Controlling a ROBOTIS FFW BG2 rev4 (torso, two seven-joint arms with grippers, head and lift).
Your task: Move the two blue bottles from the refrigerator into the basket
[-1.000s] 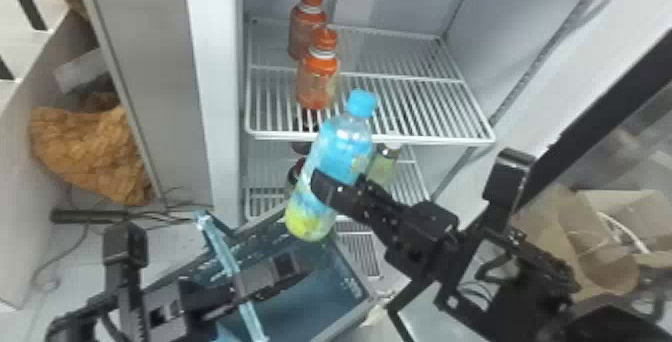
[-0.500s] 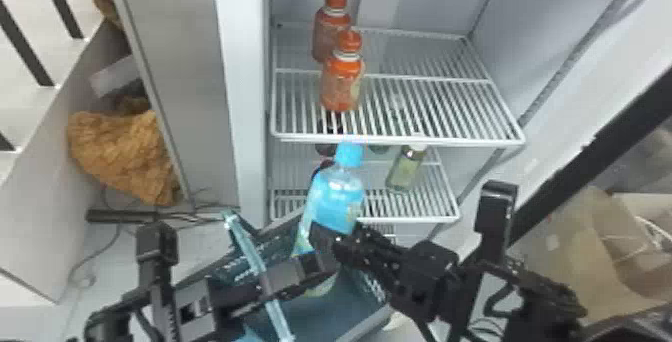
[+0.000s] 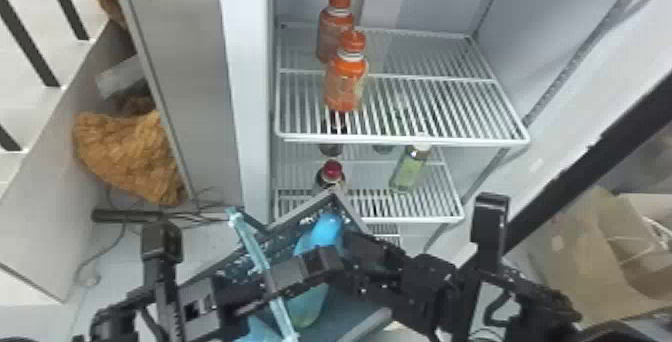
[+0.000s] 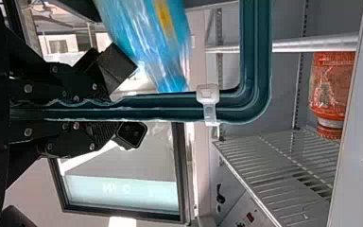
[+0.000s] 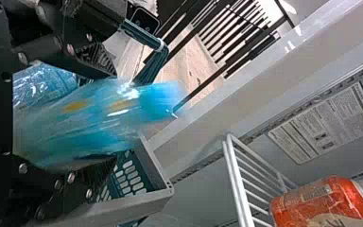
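Lowered since the earlier head frames, the blue bottle (image 3: 309, 308) has gone from in front of the refrigerator shelves down into the mouth of the basket (image 3: 367, 325). It leans, cap uppermost, with its lower part inside the basket walls. The right gripper (image 5: 105, 118) has come down with it and is opening around it, one finger on either side of its body. That makes this the placing step, with letting go already under way.

Beside it in the basket is more blue plastic (image 5: 42, 87), partly hidden; I take it to be the other blue bottle. If so, the task is close to done, wanting only a clean withdrawal.

The left gripper (image 4: 125, 101) is closed on the teal basket handle (image 4: 170, 108), which runs between its fingers and should keep the basket steady. Both arms now meet closely over the basket, so the right gripper could knock the handle or the left fingers as it opens; the bottle might also tip if freed too high.

Farther out, two orange bottles (image 3: 345, 86) stand on the wire shelf (image 3: 450, 111), with a red-capped dark bottle (image 3: 331, 171) and a green-labelled bottle (image 3: 410, 168) on the shelf below.
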